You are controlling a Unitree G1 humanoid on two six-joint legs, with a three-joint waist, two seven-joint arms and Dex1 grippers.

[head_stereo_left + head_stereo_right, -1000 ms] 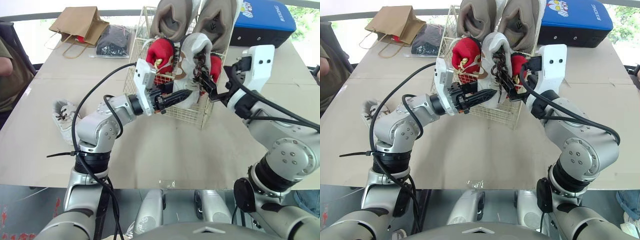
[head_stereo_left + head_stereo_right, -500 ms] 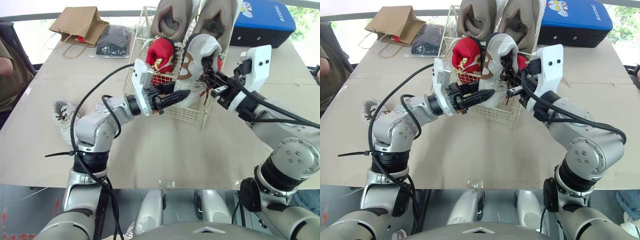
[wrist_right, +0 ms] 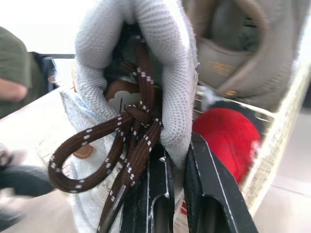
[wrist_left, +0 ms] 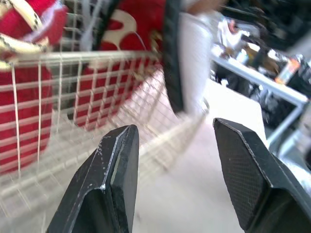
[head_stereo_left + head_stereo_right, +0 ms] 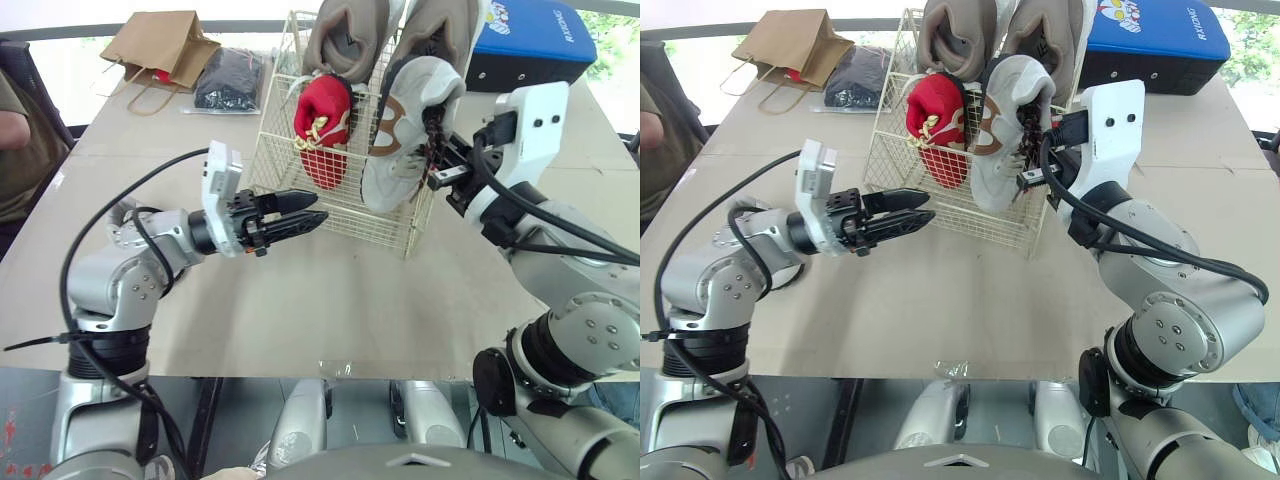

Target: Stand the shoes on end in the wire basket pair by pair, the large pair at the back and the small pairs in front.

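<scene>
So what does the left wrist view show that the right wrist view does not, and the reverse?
Left wrist view, not the right: the left gripper, open, facing the wire basket from outside. Right wrist view, not the left: the right gripper shut on the grey shoe, its brown laces, a large tan shoe, a person's green sleeve. Both: the basket, a red shoe in it, the grey shoe.

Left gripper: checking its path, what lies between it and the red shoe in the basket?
The cream wire basket's wall separates the left gripper from the red fabric shoe, plain in the left wrist view.
</scene>
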